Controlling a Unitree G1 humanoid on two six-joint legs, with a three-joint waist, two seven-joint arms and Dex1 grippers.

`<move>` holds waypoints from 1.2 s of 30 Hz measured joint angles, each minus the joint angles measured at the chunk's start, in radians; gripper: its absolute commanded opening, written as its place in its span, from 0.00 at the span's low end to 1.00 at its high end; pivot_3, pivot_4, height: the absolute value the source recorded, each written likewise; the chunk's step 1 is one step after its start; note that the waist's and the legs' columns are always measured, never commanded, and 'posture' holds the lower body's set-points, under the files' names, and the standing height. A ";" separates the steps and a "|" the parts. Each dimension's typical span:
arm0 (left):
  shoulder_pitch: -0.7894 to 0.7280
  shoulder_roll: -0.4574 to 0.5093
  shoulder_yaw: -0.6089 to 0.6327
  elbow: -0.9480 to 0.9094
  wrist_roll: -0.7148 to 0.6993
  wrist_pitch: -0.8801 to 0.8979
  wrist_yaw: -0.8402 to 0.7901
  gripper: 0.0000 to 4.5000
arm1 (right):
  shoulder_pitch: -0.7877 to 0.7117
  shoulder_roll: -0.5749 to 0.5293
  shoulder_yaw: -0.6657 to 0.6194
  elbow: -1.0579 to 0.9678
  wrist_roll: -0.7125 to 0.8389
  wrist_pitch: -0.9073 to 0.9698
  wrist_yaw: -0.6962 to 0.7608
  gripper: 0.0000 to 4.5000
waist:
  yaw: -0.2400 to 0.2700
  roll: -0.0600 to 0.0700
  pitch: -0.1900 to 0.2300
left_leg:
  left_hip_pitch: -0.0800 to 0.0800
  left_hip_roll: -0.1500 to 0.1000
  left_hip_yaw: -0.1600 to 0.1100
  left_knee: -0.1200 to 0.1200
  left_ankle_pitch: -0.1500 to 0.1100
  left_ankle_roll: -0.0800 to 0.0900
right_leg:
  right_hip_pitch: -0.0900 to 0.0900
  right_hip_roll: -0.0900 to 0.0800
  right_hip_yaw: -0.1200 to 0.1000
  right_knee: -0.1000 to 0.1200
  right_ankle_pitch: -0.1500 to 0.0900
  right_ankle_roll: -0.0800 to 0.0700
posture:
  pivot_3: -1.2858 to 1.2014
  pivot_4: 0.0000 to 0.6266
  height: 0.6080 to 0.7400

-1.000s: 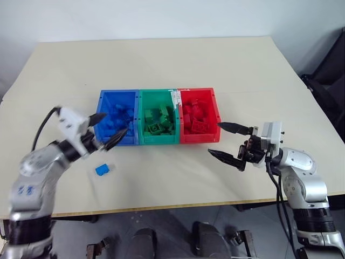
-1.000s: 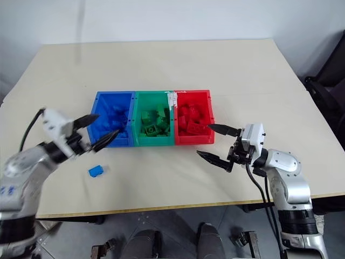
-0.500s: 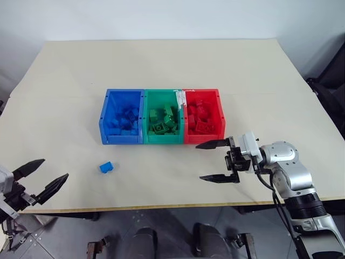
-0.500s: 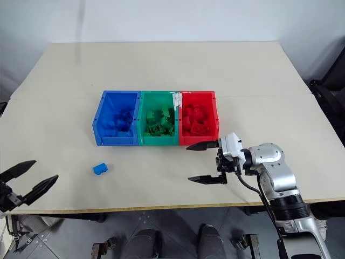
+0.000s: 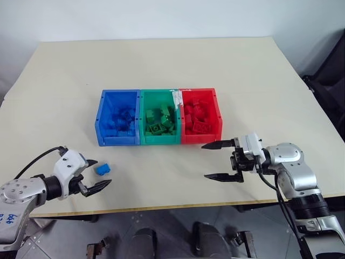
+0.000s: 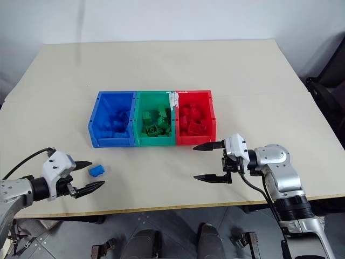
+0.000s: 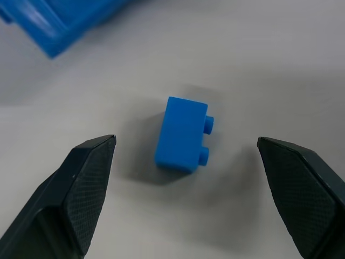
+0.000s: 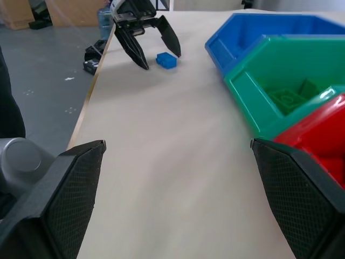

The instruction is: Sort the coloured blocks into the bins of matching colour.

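One loose blue block lies on the table in front of the blue bin, studs to the side. My left gripper is open, low over the table, with one finger on each side of this block and not touching it; the left wrist view shows the block between the fingertips. The green bin and red bin join the blue one in a row, each holding several blocks of its own colour. My right gripper hangs open and empty in front of the red bin, pointing left.
The beige table has wide bare room behind and beside the bins. Its front edge runs just below both grippers, with grey floor beyond. Dark equipment stands off the table's right side.
My left gripper left the blue bin's front, swung out past the table's front left corner and now straddles the loose blue block. The right gripper turned to point left, still open. The view shifted.
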 measured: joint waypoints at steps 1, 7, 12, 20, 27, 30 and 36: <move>-0.010 0.005 -0.007 0.001 0.002 0.010 -0.001 0.86 | 0.002 0.000 0.000 -0.003 0.000 0.001 -0.004 1.00 | 0.001 0.000 0.000 | 0.000 0.000 0.000 0.000 0.000 0.000 | 0.000 0.000 0.000 0.000 0.000 0.000 | 0.52 0.24 1.00; -0.049 0.027 -0.027 0.032 0.002 0.027 -0.026 0.43 | 0.053 -0.003 -0.004 -0.060 0.002 0.009 -0.031 1.00 | 0.004 0.000 0.000 | 0.000 0.000 0.001 0.001 0.000 0.000 | 0.000 0.000 0.000 0.000 0.000 0.000 | 0.52 0.24 1.00; -0.073 0.014 -0.034 0.069 -0.001 -0.008 -0.035 0.21 | 0.075 -0.007 -0.018 -0.080 0.002 0.010 -0.055 1.00 | 0.005 0.000 0.000 | 0.001 0.000 0.001 0.001 0.000 0.000 | 0.000 0.000 0.000 0.000 0.000 0.000 | 0.52 0.24 1.00; -0.268 -0.123 0.057 -0.012 -0.248 0.062 0.001 0.21 | 0.132 0.010 -0.088 -0.125 0.012 0.007 -0.180 1.00 | 0.014 -0.001 0.000 | 0.000 0.000 -0.001 0.003 0.000 0.000 | 0.001 -0.001 0.000 0.001 0.000 0.000 | 0.52 0.24 1.00; -0.547 -0.164 -0.049 0.092 -0.177 0.085 0.145 0.21 | 0.157 0.114 -0.208 -0.194 0.036 0.005 -0.448 1.00 | 0.008 0.000 0.000 | 0.000 -0.001 0.000 0.002 0.000 -0.001 | 0.001 0.000 0.000 0.002 0.000 0.000 | 0.52 0.24 1.00; -0.605 -0.183 -0.118 0.188 -0.130 0.075 0.154 0.37 | 0.175 0.118 -0.223 -0.225 0.033 0.002 -0.496 1.00 | 0.006 0.000 0.000 | 0.000 -0.001 0.000 0.002 0.000 0.000 | 0.001 0.000 0.000 0.001 0.000 0.000 | 0.52 0.24 1.00; -0.628 -0.185 -0.154 0.299 -0.068 0.036 0.142 0.78 | 0.187 0.089 -0.219 -0.237 0.025 -0.002 -0.482 1.00 | 0.005 0.000 0.000 | 0.000 -0.001 0.001 0.002 0.000 0.000 | 0.000 0.000 0.000 0.001 0.000 0.000 | 0.52 0.24 1.00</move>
